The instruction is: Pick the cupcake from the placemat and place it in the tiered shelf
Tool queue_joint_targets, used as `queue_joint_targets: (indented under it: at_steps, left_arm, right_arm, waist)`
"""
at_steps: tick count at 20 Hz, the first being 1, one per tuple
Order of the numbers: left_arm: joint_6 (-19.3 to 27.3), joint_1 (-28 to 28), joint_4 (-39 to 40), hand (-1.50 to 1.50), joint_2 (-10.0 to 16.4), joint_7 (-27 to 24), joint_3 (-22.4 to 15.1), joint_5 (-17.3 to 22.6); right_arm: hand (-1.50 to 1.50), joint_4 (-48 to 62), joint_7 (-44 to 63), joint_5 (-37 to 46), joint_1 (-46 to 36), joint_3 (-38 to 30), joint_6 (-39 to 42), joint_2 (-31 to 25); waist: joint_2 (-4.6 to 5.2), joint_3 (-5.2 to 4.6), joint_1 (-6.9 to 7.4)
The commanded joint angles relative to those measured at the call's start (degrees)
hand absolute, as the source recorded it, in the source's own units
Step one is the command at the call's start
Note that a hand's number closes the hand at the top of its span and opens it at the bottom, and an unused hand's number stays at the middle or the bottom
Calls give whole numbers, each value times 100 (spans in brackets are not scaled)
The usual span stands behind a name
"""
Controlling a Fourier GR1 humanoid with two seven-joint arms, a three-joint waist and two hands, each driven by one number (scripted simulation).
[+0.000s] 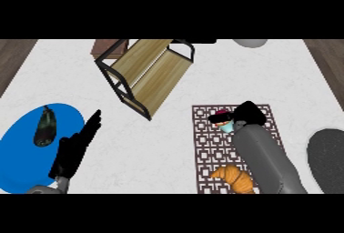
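Black fingers of the right hand, seen in the head view, curl round the cupcake, which sits on the placemat, presumably gripped for lifting toward the tiered shelf. The left hand rests straight-fingered beside the blue plate, clear of the transfer path.

A: Over on the left, a round bright-blue plate sits on the white marbled counter. A dark, glossy aubergine lies on the plate's far part, stem end pointing away.

B: Down at the near edge, right of centre, there's a golden-brown crescent croissant, well apart from that plate.

A: Far right, a dark grey speckled oval slab, cut off by the edge.

B: And up top, a pale grey rounded shape, only partly showing. Brown wooden flooring flanks the counter on both sides.
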Motion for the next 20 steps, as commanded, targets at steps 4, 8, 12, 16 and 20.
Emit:
queue_joint_targets:
  at_steps: [4,8,12,16,20]
  left_arm:
    - [-20,-188,133,0,-164,139,117,-112]
    - [-135,-118,35,0,-159,99,95,-107]
    - [20,-325,196,0,-364,180,122,-333]
    - [-173,-244,-38,0,-224,131,4,-199]
    - [-158,-127,-9,0,-244,92,17,-176]
  right_arm:
    - [150,36,945,574,83,49,-98,308]
    - [150,429,963,964,-222,-119,-53,137]
    - [150,-11,-221,969,-395,-41,656,-115]
    - [150,-355,-3455,686,-692,1015,1284,-138]
    - [150,-796,-5476,248,-949,1208,1795,-708]
  waist:
    - [62,24,-25]
    - [80,24,31]
    - [69,25,-11]
    - [140,51,382]
    - [126,49,317]
